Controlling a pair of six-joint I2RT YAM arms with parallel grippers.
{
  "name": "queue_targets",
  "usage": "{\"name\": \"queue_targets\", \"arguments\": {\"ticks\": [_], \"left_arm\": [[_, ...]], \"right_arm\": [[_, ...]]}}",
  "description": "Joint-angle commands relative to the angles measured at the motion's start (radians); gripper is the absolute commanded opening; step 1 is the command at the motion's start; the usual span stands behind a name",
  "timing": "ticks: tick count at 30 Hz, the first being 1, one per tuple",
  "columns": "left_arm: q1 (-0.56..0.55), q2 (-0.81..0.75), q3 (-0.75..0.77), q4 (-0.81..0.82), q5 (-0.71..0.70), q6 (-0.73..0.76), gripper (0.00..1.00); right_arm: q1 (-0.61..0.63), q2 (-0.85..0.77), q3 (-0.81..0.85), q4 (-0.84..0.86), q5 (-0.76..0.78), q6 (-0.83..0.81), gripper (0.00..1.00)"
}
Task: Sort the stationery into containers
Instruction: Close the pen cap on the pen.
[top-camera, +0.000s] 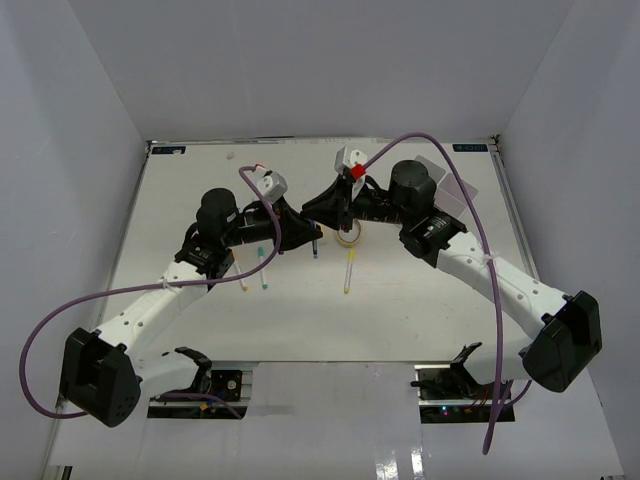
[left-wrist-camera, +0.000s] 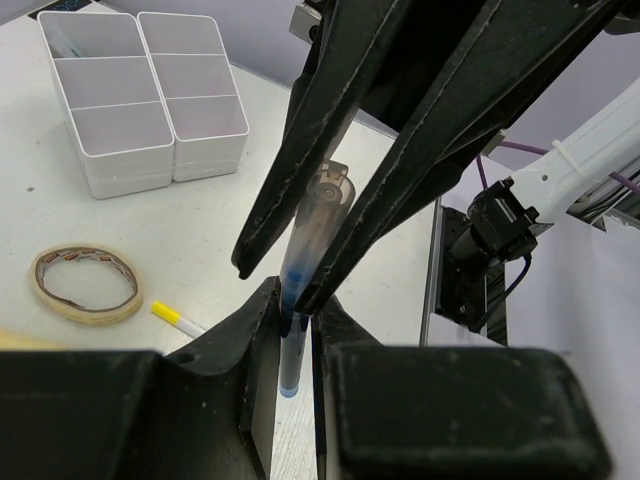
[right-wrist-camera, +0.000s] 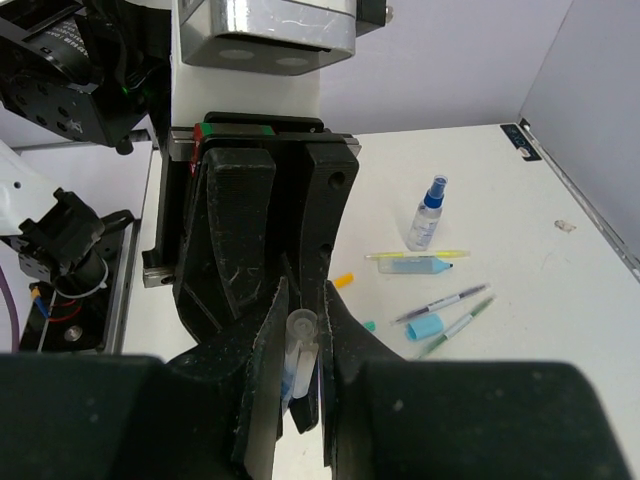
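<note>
Held item: a clear-barrelled pen with blue inside, clamped by both pincers at once. The left pincer is closed on one part of the barrel and the right pincer is closed on it just alongside, the two pairs of fingers nearly touching. No brand or print can be made out on the barrel. Just beside the pincers, on the white table, a tan tape ring is laid flat, and a yellow-capped pen is seen close to it. Beyond the left pincer a loose group of stationery is spread out. A yellow pen end lies near, then a blue block between two thin pens, one blue-ended and one green-ended. Next come a thick pale-blue marker and a small spray bottle with a blue cap, standing upright; its label cannot be read. Beyond the right pincer, well apart from it, the white compartment tray is set, with only something pale, barely visible, in its farthest cell. At the far table edge a dark blue label is fixed; its writing is too small to be read.
</note>
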Motion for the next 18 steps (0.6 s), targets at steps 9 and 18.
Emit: {"name": "queue_targets", "arguments": {"ticks": [9, 18], "left_arm": [[0.016, -0.146, 0.02, 0.222, 0.006, 0.036, 0.0], [0.016, -0.12, -0.009, 0.22, 0.01, 0.036, 0.0]], "right_arm": [[0.023, 0.063, -0.036, -0.386, -0.009, 0.038, 0.09], [0.023, 0.05, 0.005, -0.37, 0.026, 0.055, 0.15]]}}
